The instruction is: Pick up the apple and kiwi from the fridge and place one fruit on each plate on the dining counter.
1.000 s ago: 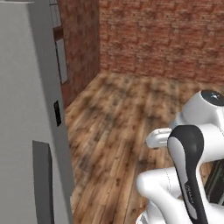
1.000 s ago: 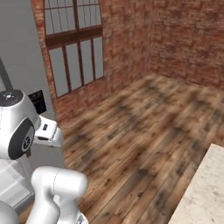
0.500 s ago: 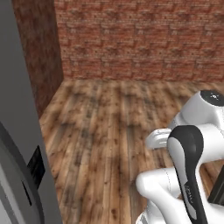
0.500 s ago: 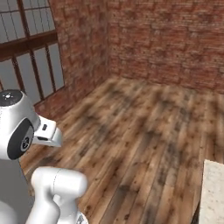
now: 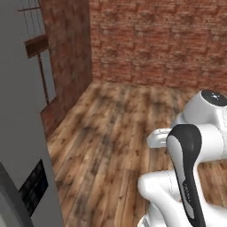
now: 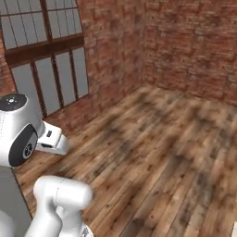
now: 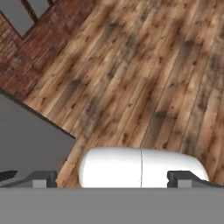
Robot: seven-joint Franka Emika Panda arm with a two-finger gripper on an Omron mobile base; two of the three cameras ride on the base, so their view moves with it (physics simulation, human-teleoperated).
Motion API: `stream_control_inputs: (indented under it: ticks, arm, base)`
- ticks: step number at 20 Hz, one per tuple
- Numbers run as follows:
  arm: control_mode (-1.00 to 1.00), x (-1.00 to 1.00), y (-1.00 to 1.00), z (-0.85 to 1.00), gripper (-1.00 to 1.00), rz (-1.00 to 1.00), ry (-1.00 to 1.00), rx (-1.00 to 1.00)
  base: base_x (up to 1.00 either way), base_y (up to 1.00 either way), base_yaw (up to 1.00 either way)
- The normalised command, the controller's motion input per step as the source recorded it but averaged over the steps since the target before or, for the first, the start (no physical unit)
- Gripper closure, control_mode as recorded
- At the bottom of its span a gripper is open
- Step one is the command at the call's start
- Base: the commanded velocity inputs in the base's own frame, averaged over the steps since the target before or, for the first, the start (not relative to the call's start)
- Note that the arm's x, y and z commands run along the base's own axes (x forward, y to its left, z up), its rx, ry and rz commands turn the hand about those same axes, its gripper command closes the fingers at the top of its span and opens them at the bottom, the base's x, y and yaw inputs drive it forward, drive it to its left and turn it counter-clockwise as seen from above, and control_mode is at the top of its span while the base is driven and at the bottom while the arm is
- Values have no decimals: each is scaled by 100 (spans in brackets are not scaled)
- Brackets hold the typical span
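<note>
The grey fridge (image 5: 20,133) fills the left edge of the left base view, with its black dispenser panel (image 5: 33,188) low on the door. In the hand view a grey face of the fridge (image 7: 26,140) lies at the left over the wooden floor. My gripper (image 7: 111,180) is open: its two dark fingertips (image 7: 43,179) stand far apart at the bottom of the hand view with nothing between them. The arm is folded close over the base (image 5: 195,177). The apple, the kiwi and the plates are out of view, and only a sliver of the dining counter shows at the lower right corner of the right base view.
Wooden plank floor (image 6: 162,152) stretches ahead to red brick walls (image 5: 159,40). Tall dark-framed windows (image 6: 46,69) stand in the left wall in the right base view. A window strip (image 5: 42,66) shows beside the fridge.
The whole picture has swung in both base views, so the base has turned. The counter edge has slid almost out of the right base view. The arm keeps its folded pose and the gripper stays open.
</note>
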Motion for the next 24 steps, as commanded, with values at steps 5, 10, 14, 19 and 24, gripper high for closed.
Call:
stream_control_inputs:
  ticks: [5, 10, 14, 19, 24]
  arm:
    - [100, 0, 0, 0, -100, 0, 0, 0]
    - [100, 0, 0, 0, -100, 0, 0, 0]
    - [100, 0, 0, 0, -100, 0, 0, 0]
    - [100, 0, 0, 0, -100, 0, 0, 0]
    - [100, 0, 0, 0, -100, 0, 0, 0]
  base:
    - [-4, 3, 100]
    - [7, 2, 81]
    - [6, 0, 55]
    - [-6, 33, 54]
    - [2, 55, 58]
